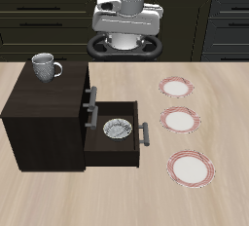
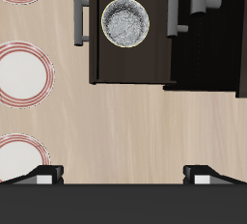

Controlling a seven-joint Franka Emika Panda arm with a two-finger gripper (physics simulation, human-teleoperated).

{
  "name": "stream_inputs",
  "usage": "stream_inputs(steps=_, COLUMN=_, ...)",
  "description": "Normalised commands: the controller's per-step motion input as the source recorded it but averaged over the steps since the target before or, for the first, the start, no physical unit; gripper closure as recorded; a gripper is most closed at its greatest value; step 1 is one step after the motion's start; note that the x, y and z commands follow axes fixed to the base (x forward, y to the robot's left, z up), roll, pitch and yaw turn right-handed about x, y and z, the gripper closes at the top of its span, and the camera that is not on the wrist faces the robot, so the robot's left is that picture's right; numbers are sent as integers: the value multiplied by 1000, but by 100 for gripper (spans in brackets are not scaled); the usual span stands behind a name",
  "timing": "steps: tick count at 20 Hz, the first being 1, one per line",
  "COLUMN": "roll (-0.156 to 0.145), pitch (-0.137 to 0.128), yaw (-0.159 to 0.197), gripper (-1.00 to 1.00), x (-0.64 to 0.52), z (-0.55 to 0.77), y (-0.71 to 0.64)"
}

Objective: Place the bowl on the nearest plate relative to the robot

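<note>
Inside the open drawer (image 1: 115, 137), bowl (image 1: 118, 129), end effector (image 2: 123, 175) fingertips cropped.

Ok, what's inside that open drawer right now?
Only the bowl lies in the open drawer, upright on its dark floor, seen from above in the wrist view too. The drawer's back part runs under the cabinet, so that stretch is hidden.

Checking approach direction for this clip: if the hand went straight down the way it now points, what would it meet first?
Probably bare table, though depth is hard to judge. The hand points down with fingers apart, over light wood just beside the open drawer. The bowl inside it lies off that line, as do the plates.
</note>
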Motion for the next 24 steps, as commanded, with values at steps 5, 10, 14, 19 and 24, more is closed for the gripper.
stream_inputs(steps=5, roll=9, pitch=-24, yaw=26, gripper=-100, x=194, z=14, y=63)
stream_inputs(steps=10, roll=-9, pitch=-37, yaw=9, gripper=-100, x=380, z=91, y=-56)
stream_inputs(steps=14, roll=-5, pitch=-28, yaw=-7, gripper=-100, x=324, z=59, y=-113)
stream_inputs(steps=19, roll=-30, pitch=-41, yaw=-14, gripper=-100, x=391, z=7, y=-123)
stream_inputs(steps=24, roll=-31, pitch=-21, yaw=-25, gripper=-100, x=472, z=-29, y=-73)
